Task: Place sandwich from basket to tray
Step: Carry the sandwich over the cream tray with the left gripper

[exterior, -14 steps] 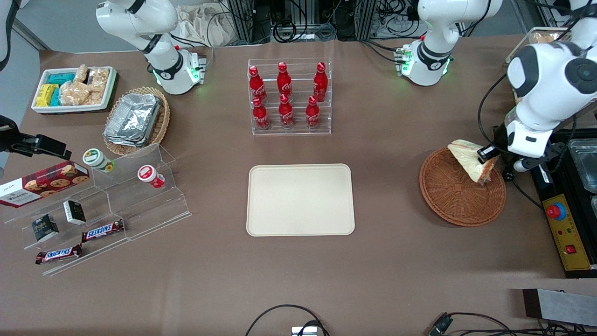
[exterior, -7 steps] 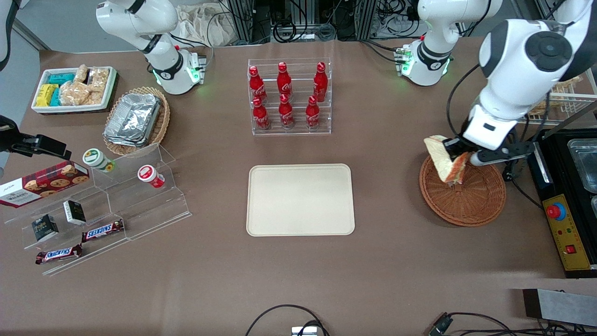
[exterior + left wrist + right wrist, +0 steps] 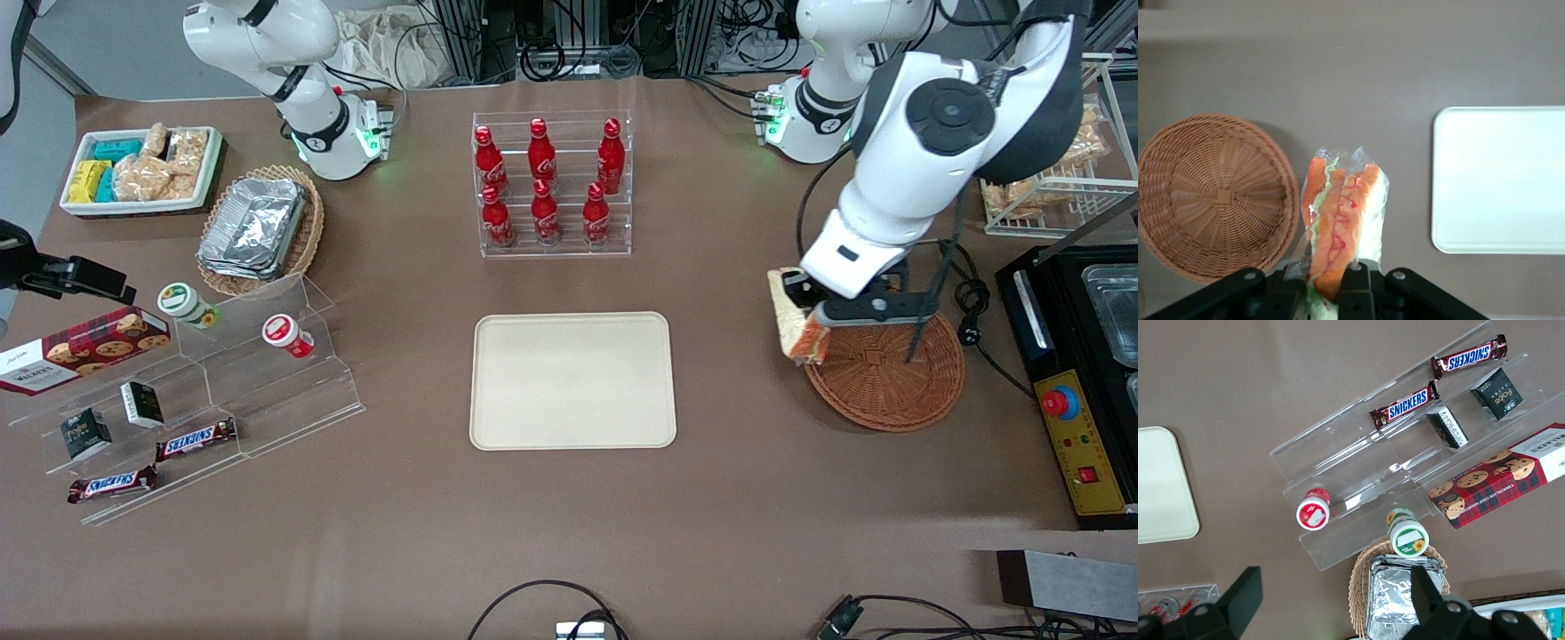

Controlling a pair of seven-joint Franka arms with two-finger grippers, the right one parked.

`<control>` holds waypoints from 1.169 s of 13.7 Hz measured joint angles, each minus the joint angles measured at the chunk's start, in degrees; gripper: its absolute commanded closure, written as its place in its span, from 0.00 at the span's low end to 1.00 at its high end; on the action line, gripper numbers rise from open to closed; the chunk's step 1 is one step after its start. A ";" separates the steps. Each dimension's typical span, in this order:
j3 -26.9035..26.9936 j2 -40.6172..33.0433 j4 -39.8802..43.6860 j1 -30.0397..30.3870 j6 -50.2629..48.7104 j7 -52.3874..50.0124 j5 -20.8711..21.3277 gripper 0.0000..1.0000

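The wrapped sandwich [image 3: 794, 326] [image 3: 1341, 213] hangs in the air over the basket's rim on the side toward the tray, its orange and green filling showing. My left gripper [image 3: 820, 313] [image 3: 1328, 283] is shut on it, fingers pinching the wedge from both sides. The reddish-brown wicker basket [image 3: 889, 382] [image 3: 1211, 193] lies below with nothing inside. The cream tray [image 3: 572, 380] [image 3: 1501, 180] sits bare at the table's middle, apart from the basket.
A clear rack of red cola bottles [image 3: 553, 185] stands farther from the front camera than the tray. A black appliance with a red button [image 3: 1080, 391] borders the basket at the working arm's end. Clear shelves with snacks [image 3: 187, 391] lie toward the parked arm's end.
The gripper has carried the sandwich up and sideways from over the basket's middle to its tray-side rim, and the arm has swung toward the table's middle.
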 measured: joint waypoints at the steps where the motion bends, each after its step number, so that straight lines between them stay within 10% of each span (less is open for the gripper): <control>1: -1.39 1.83 2.51 -0.03 -1.34 -0.47 0.67 0.84; 16: -18.01 27.36 16.78 -2.96 -2.38 -27.49 23.87 0.82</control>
